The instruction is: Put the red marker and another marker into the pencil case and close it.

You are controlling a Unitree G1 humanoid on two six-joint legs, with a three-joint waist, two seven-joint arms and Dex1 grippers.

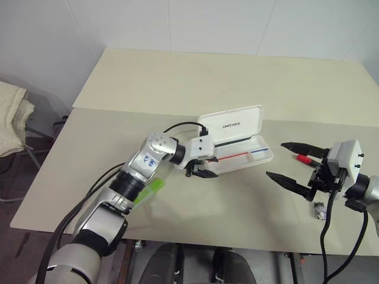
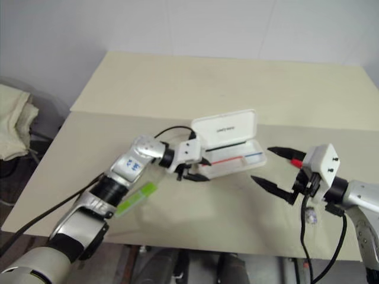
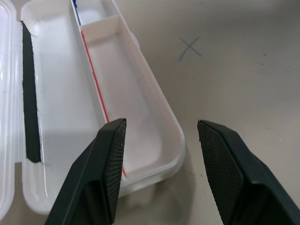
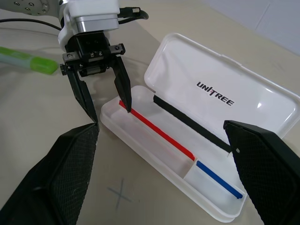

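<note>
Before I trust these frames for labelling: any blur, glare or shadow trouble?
Head views: soft overall, even light. Left wrist view: the case is sharp, with a faint shadow under its end. Right wrist view: lid lettering crisp, green highlighter slightly soft.

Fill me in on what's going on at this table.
A two-armed robot is packing markers into a white pencil case, which lies open on the table with nothing in it yet. The left claw is open and empty, straddling the near end wall of the case. The right claw hangs wide open and empty off to the side. The red marker lies beyond the right claw, and the green highlighter lies beside the left arm.
</note>
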